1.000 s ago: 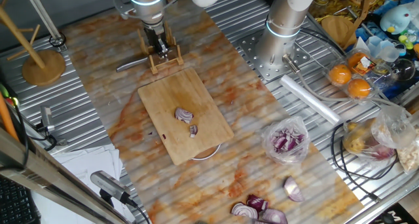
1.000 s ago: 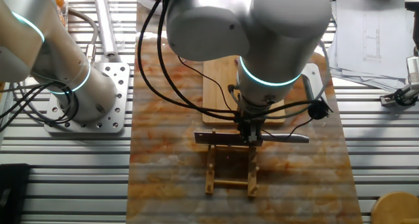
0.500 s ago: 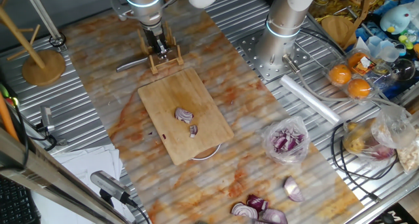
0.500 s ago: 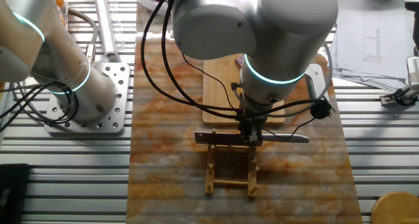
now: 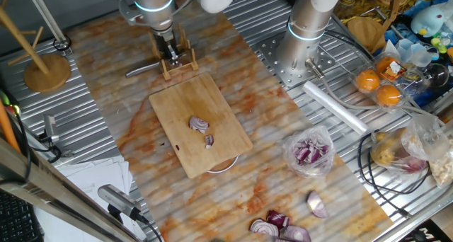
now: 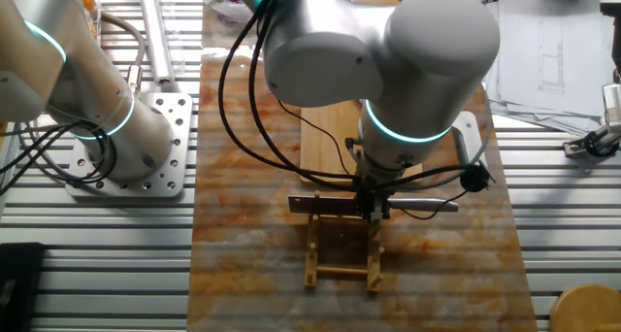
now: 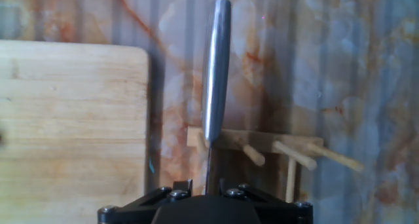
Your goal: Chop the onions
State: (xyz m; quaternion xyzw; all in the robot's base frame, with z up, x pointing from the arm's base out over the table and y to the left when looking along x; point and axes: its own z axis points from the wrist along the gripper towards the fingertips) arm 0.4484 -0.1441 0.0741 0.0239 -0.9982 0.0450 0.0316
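A: Where did things stand?
B: The cutting board (image 5: pixel 200 124) carried the onions (image 5: pixel 199 124) at its middle, well apart from the rack (image 5: pixel 177 58). The gripper (image 6: pixel 373 212) was open around the knife (image 7: pixel 215 73) above that rack.
A: The risk?
B: I judged the blade could snag a peg (image 7: pixel 254 155) and twist in the grip

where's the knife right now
The knife lies across the small wooden rack just beyond the cutting board's far edge, with the gripper right over its handle.
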